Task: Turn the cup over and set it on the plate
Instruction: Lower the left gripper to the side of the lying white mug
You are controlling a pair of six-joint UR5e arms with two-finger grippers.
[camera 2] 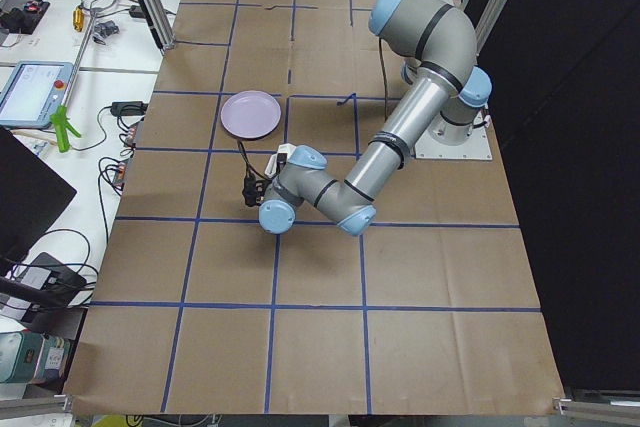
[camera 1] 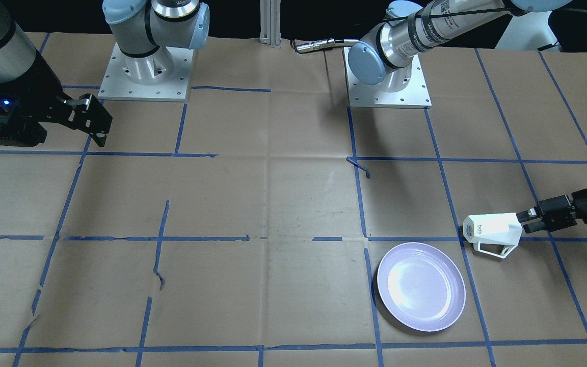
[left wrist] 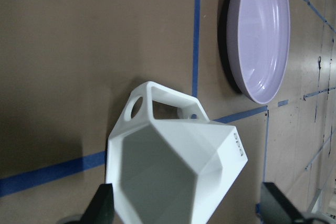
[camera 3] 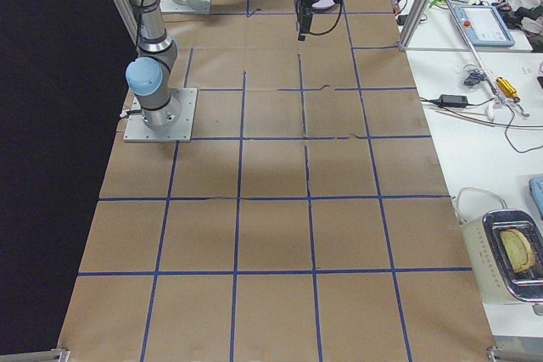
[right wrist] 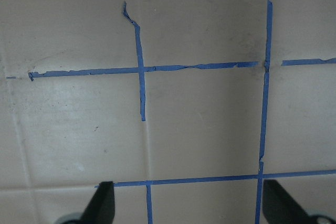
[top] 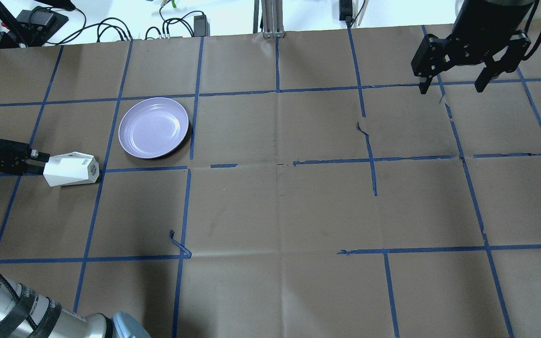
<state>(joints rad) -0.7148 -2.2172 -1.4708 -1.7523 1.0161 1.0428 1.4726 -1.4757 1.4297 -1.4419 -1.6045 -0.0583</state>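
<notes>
The white faceted cup (camera 1: 492, 232) lies on its side just beside the plate, base with grey lettering toward the table's middle and handle toward the far side. It also shows in the overhead view (top: 71, 170) and the left wrist view (left wrist: 173, 177). The pale lavender plate (camera 1: 421, 285) sits empty on the table, also seen overhead (top: 154, 127). My left gripper (top: 40, 162) is at the cup's open mouth, its fingers (left wrist: 102, 205) spread on either side of the rim, with a gap on one side. My right gripper (top: 453, 84) is open and empty, high over the far right of the table.
Brown paper with a blue tape grid covers the table (top: 280, 206). The arm bases (camera 1: 145, 71) stand on metal plates at the robot's side. Cables and boxes (top: 176, 26) lie beyond the far edge.
</notes>
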